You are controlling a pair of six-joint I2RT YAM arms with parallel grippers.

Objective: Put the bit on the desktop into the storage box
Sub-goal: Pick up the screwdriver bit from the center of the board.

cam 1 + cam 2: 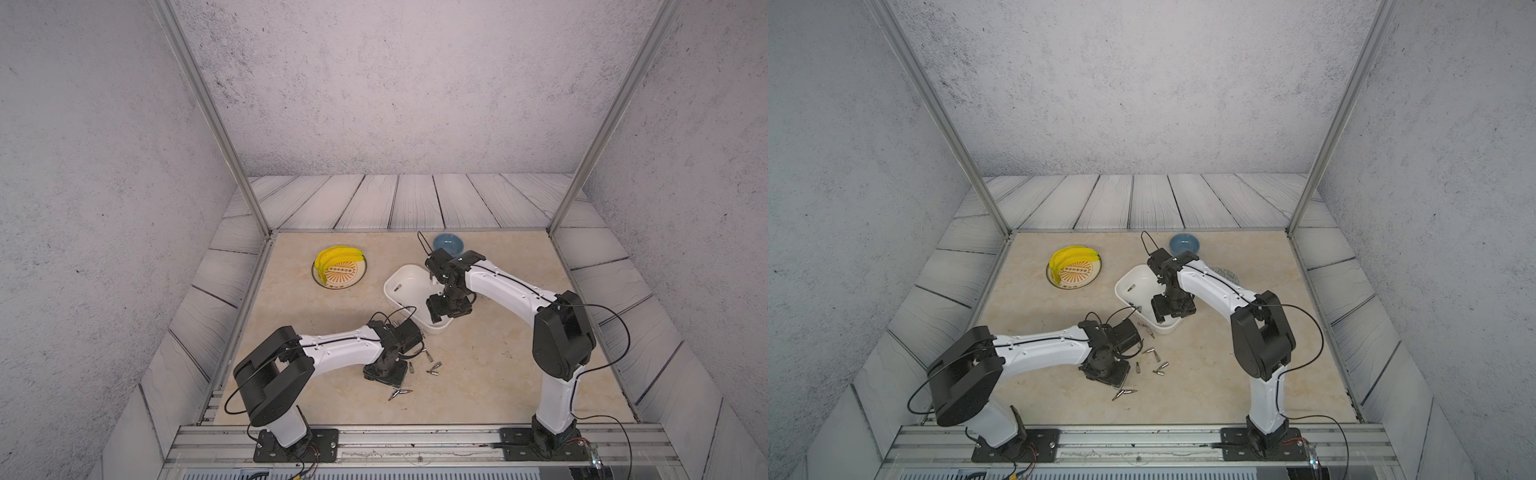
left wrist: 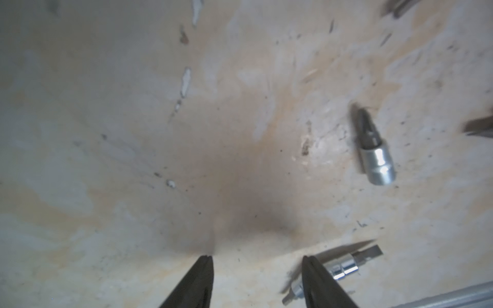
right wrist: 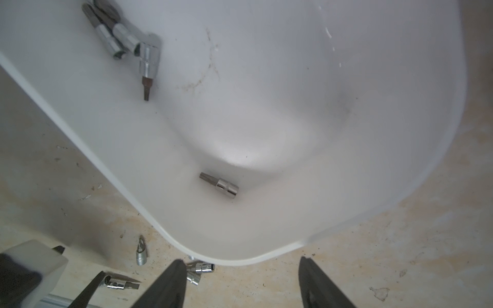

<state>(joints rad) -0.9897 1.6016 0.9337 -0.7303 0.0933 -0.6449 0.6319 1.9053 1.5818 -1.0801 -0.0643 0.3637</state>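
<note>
— White plastic, shallow, rounded corners: that's the storage box [image 1: 389,291], centre-right in both top views, on the beige marble-patterned table [image 1: 478,374]. Where's the right arm?
— Over it! The right end effector [image 3: 241,261] hangs above the box's near rim, fingers spread wide, nothing between them. Its wrist view shows one small silver socket-style bit [image 3: 220,185] alone on the box floor and a cluster of three more bits [image 3: 128,40] against a side wall.
— And outside the box?
— Plenty left on the table. In a top view, loose bits [image 1: 1158,356] lie scattered lower centre, just right of the left arm's wrist, with a crossed pair [image 1: 1127,391] slightly lower. One stray bit [image 1: 1149,332] sits just beside the box's lower corner.
— Left side?
— The left end effector [image 2: 257,258] points down at the table, fingers apart, pinching nothing. One finger [image 2: 320,282] crosses over a flat-tipped bit [image 2: 344,266]; a pointed bit [image 2: 376,157] lies nearby, clear of both fingers.
— Anything else?
— Yellow bananas [image 1: 332,257] on a round patterned plate [image 1: 359,274], upper left of the table; a small blue bowl [image 1: 449,243] just above the box.
</note>
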